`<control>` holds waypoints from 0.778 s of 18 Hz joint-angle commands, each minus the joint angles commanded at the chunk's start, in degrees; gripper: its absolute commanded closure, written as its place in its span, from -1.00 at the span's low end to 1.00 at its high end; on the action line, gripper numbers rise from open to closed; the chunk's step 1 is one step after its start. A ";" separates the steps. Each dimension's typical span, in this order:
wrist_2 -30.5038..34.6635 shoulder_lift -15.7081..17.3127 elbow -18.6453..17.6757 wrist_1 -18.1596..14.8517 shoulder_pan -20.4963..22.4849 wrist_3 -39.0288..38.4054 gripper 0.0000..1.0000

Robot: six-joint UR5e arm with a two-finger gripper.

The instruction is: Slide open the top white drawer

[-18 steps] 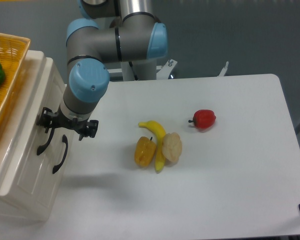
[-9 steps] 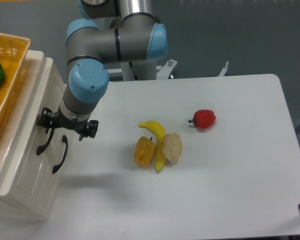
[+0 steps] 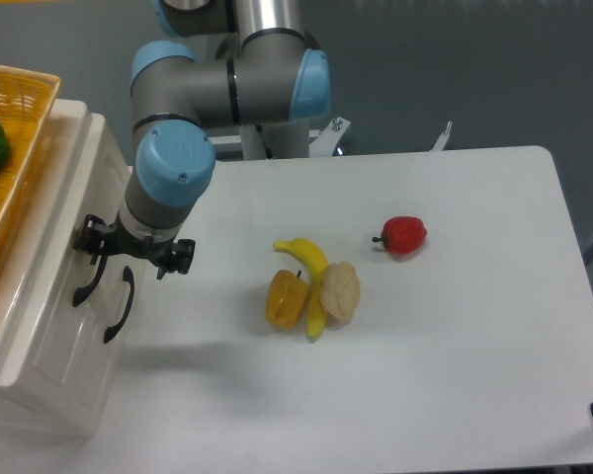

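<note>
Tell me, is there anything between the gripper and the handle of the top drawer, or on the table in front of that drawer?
Nothing visible stands between them: the gripper is already at the handle of the top drawer. The table just in front of the drawer looks bare; the banana and the other fruits lie farther off, near the middle.

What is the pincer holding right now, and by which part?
It is holding nothing. The pincer is at the black handle of the top drawer, but it is open.
</note>
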 joint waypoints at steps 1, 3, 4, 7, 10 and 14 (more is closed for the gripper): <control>0.09 0.00 0.00 0.00 0.09 0.17 -1.00; 0.09 0.00 0.00 0.00 0.00 0.44 -1.00; 0.35 0.00 0.09 0.00 0.09 0.44 -1.00; 2.90 0.00 0.00 0.00 0.00 0.53 -1.00; 3.08 -0.09 0.17 0.09 0.17 0.62 -1.00; 3.16 -0.09 0.18 0.09 0.53 0.62 -1.00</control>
